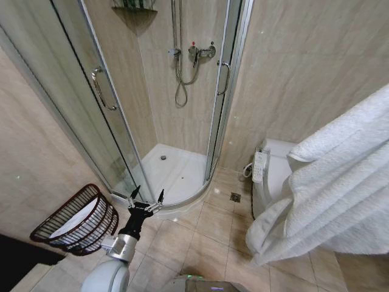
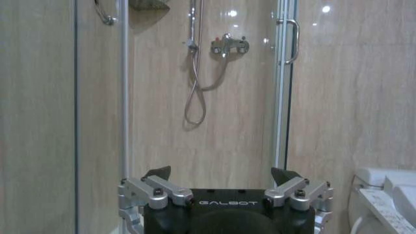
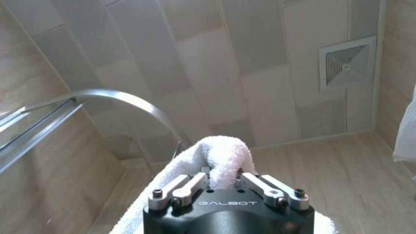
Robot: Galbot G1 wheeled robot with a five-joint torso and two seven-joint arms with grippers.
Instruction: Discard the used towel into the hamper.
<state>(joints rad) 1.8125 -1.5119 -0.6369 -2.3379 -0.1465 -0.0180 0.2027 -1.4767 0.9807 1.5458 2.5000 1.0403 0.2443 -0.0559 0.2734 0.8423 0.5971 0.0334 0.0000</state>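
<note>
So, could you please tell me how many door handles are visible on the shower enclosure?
2: one handle on the left glass door, the other handle on the right door beside the tiled wall. None seems hidden.

The white towel (image 1: 340,182) hangs in folds at right; the dark wicker hamper (image 1: 76,220) sits tilted on the floor at left.

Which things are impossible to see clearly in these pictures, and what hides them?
- Right gripper: it is outside the head view; the right wrist view shows it shut on the white towel.
- Toilet: its right part is behind the towel in the head view.
- Hamper: its base is hidden by its own tilted wall; the pale thing inside cannot be identified.
- Left gripper: open, empty.
</note>
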